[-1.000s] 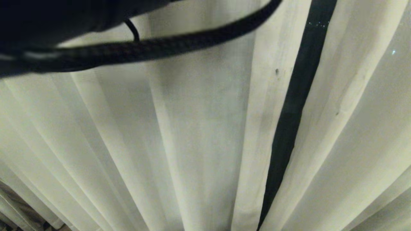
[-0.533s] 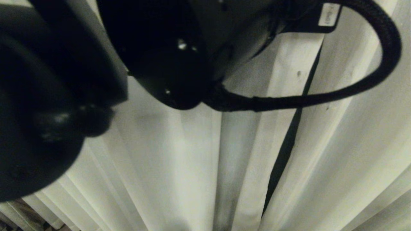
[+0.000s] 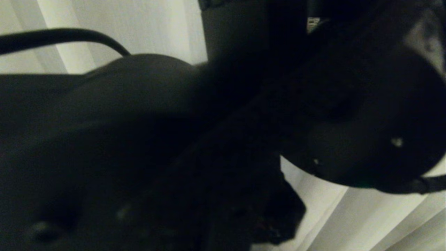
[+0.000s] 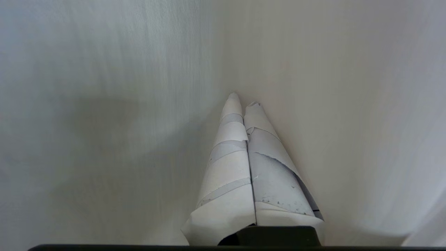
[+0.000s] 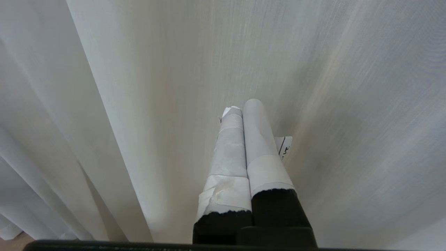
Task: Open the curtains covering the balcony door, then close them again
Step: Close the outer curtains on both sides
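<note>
Cream, slightly sheer fabric fills nearly everything: the curtains [image 5: 122, 87] hang as floor-length panels, their long axis running vertically, with deep pleats falling side by side. In the right wrist view the folds fan toward one lower corner, where a small patch of brownish floor [image 5: 14, 242] shows under the hem. In the head view the cloth shows only as pale strips [image 3: 139, 24] along the upper edge and the lower right corner, because the left arm [image 3: 156, 146], black and blurred, sits very close to the camera and covers most of the frame. A thin black cable [image 3: 69, 35] arcs over the arm at the upper left. The balcony door cannot be made out behind arm and cloth.

The left gripper [image 4: 243, 99] points straight at the fabric, its two paper-taped fingers [image 4: 230, 167] pressed together with nothing between them, the tips at or just short of a smooth stretch of curtain. The right gripper [image 5: 244, 106] is likewise closed and empty, its white-taped fingers [image 5: 264, 153] aimed at a pleat, a small printed label [image 5: 285, 146] sticking out beside them.
</note>
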Robot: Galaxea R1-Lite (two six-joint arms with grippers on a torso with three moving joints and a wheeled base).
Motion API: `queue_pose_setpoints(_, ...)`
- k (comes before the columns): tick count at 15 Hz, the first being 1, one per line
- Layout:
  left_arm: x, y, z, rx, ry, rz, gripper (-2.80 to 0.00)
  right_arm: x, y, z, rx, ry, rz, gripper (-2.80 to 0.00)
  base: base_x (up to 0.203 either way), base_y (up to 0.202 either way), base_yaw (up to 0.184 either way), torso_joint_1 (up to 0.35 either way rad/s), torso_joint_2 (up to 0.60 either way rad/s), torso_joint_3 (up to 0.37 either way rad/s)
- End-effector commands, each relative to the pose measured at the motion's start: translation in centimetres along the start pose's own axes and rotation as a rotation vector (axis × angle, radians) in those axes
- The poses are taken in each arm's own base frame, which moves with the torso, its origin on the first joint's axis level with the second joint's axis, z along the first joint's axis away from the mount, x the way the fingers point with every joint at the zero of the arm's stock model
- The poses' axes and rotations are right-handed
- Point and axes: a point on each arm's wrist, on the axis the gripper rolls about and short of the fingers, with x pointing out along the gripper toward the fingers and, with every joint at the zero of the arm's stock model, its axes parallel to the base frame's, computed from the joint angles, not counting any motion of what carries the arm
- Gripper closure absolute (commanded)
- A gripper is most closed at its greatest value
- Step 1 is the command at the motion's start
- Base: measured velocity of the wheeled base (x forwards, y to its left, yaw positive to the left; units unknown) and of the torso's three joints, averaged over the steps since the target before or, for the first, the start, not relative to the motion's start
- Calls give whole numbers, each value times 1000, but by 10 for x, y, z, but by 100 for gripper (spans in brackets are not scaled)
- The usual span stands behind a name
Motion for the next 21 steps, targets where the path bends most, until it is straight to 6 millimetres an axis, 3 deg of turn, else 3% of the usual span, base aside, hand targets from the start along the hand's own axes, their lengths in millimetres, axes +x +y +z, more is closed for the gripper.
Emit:
queue_pose_setpoints(1, 8, -14, -16, 8, 19, -17, 0, 0, 0, 0, -1, 1, 1, 0, 0, 0, 0, 0, 0, 0)
queue_pose_setpoints(6, 15, -26, -25, 8, 24, -34, 0, 0, 0, 0, -1, 1, 1, 0, 0, 0, 0, 0, 0, 0)
queue_pose_setpoints(11, 0, -15, -10, 4, 26, -17, 0, 0, 0, 0, -1, 1, 1, 0, 0, 0, 0, 0, 0, 0)
queue_pose_setpoints(15, -32, 11, -3, 37, 74, 1, 0, 0, 0, 0, -1, 1, 1, 0, 0, 0, 0, 0, 0, 0)
queue_pose_setpoints(21, -82, 73, 2, 84, 122, 93, 0, 0, 0, 0, -1, 1, 1, 0, 0, 0, 0, 0, 0, 0)
